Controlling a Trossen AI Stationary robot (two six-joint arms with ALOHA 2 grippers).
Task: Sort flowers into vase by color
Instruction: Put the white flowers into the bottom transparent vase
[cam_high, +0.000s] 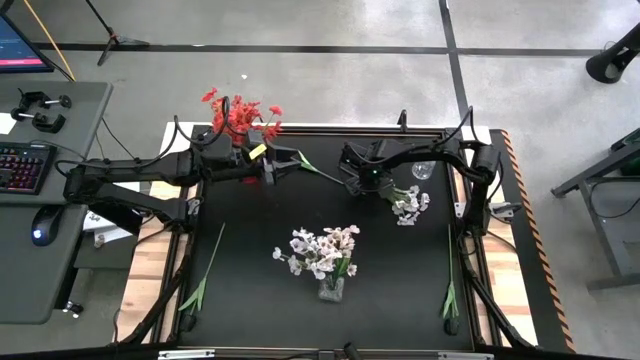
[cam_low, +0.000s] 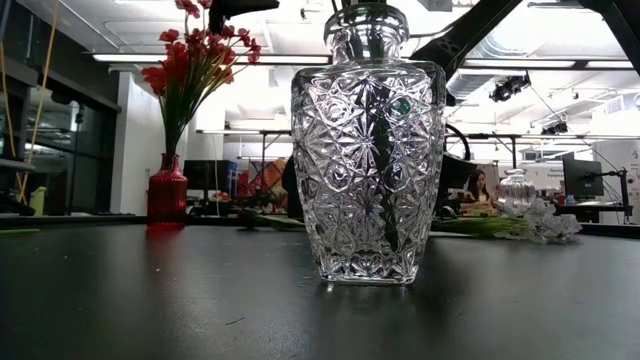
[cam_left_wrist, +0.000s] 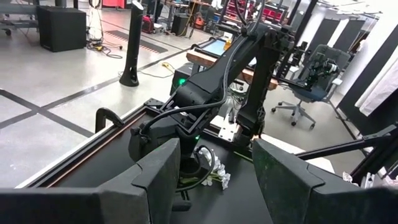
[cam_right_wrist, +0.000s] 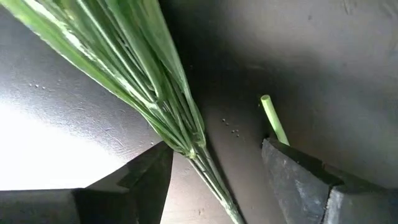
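Red flowers (cam_high: 240, 115) stand in a red vase (cam_low: 167, 188) at the far left. White flowers (cam_high: 322, 250) fill the cut-glass vase (cam_low: 365, 150) at the table's middle. A white spray lies flat on the table, its blossoms (cam_high: 408, 204) to the right and its green stems (cam_right_wrist: 155, 93) running left. My right gripper (cam_high: 365, 182) points down over those stems, open, one finger on each side of them (cam_right_wrist: 214, 155). A cut stem end (cam_right_wrist: 267, 106) lies beside one finger. My left gripper (cam_high: 283, 165) hovers level near the red flowers, open and empty (cam_left_wrist: 214, 180).
A small clear vase (cam_high: 423, 170) stands at the far right, just behind the right arm. One loose green stem (cam_high: 205, 268) lies near the table's left edge and another (cam_high: 450, 290) near its right edge. A desk with a keyboard (cam_high: 22, 165) stands left of the table.
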